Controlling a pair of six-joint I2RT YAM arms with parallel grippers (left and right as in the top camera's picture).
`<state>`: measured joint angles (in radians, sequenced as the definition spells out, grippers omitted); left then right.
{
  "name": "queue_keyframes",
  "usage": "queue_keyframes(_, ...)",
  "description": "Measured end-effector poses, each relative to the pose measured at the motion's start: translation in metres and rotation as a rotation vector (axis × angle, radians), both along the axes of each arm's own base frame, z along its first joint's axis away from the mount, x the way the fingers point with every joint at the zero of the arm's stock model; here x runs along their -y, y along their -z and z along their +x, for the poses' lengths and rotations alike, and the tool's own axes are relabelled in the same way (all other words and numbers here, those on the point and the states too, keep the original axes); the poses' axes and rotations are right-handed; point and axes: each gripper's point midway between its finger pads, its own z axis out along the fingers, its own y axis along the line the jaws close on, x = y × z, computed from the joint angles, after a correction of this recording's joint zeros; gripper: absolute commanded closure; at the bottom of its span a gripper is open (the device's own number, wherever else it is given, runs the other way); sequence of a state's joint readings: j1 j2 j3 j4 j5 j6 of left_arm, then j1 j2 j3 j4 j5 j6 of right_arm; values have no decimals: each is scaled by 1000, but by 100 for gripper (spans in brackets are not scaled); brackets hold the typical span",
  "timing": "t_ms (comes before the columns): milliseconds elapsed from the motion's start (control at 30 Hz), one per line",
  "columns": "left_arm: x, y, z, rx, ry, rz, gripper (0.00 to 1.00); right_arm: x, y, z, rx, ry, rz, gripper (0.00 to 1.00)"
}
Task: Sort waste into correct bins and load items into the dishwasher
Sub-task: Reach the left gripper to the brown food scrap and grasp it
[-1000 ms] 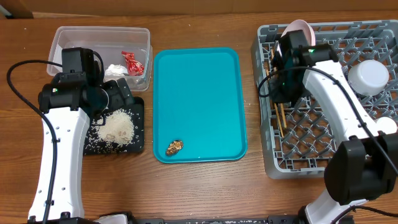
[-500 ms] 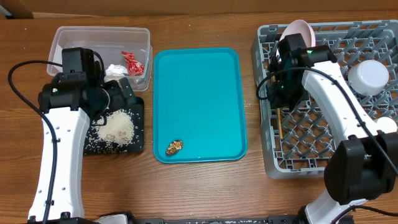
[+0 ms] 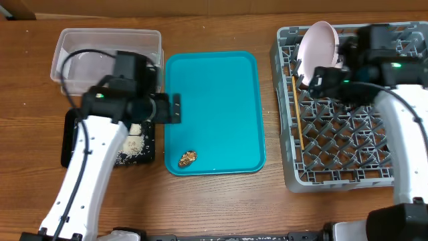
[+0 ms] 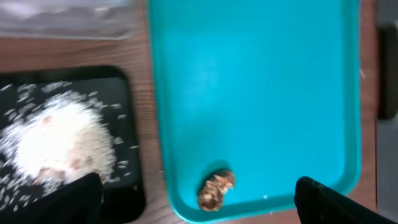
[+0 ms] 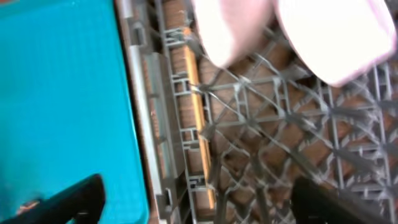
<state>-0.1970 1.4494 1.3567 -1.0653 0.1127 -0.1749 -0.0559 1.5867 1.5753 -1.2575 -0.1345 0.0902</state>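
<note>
I judge the step in hand to be the brown food scrap (image 3: 187,158). It lies alone on the teal tray (image 3: 214,80), near the 7 o'clock corner, and it must go to a bin. The left pincer (image 3: 172,108) hovers at the tray's 9 o'clock edge, fingers spread wide and nothing between them. In its wrist view the scrap sits toward 6 o'clock, between the two fingertips.

To do this well, come down straight over the scrap, center it, and close gently just above the tray floor (it looks small and crumbly, so a hard squeeze may break it). The black tray (image 4: 127,193) with rice grains (image 4: 56,143) is at 9 o'clock of the scrap and is probably the right bin.

The right pincer (image 5: 198,183) is also spread and empty above the grey dish rack (image 3: 287,167). There the chopsticks (image 3: 296,114) lie along the 9 o'clock side and the plate (image 3: 317,41) stands at 12 o'clock.
</note>
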Motion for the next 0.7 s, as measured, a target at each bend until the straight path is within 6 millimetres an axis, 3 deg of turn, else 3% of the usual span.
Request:
queue_keyframes(167, 30, 16, -17, -74, 134, 34, 0, 33, 2, -14, -53, 136, 104, 0)
queue_keyframes(300, 41, 44, -33, -202, 196, 77, 0, 54, 3, -27, -90, 224, 148, 0)
queue_keyframes(700, 52, 125, -69, -568, 270, 194, 0, 55, 11, -30, -104, 240, 181, 0)
